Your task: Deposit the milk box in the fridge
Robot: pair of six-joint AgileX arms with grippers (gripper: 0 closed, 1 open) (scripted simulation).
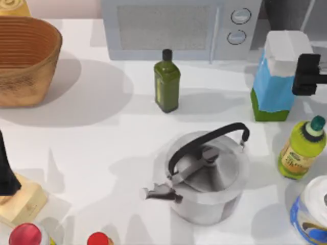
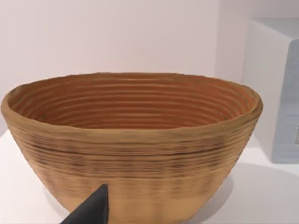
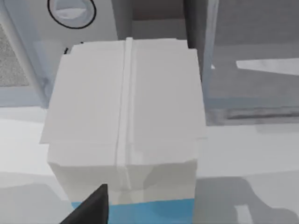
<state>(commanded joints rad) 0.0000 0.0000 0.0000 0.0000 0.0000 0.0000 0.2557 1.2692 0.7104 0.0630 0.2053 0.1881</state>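
Observation:
The milk box stands upright at the table's right back, with a white folded top, a light blue body and a green band at its base. My right gripper hovers open against the carton's upper right side, not closed on it. In the right wrist view the white carton top lies just above one dark fingertip. The fridge is the dark grey cabinet right behind the carton, and its pale door edge shows past the carton. My left gripper is parked open at the left edge.
A light grey microwave stands at the back centre, a dark green bottle in front of it. A steel kettle fills the front middle. A yellow-green bottle and a can stand in front of the carton. A woven basket sits back left.

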